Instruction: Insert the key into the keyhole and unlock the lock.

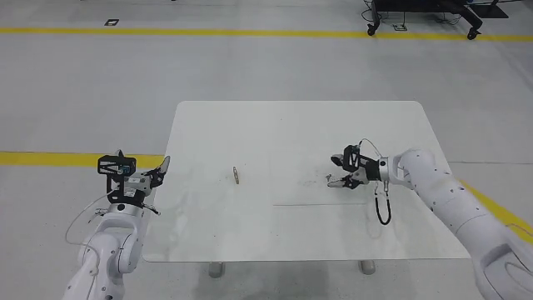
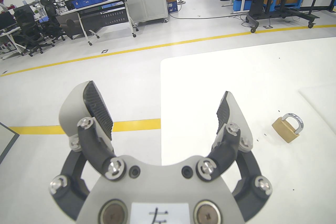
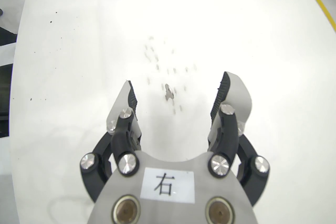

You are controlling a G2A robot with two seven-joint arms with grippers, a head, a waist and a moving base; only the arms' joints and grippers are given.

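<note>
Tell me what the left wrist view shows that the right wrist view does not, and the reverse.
Left wrist view, not the right: the open left gripper and the silver shackle of the brass-coloured padlock. Right wrist view, not the left: the open right gripper and a small silver metal key close to it. Both: the padlock's body and the flat white table.

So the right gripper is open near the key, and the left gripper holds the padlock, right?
No: the left gripper is open; the padlock lies on the table apart from it, as the left wrist view shows. The right gripper is open near the key.
</note>
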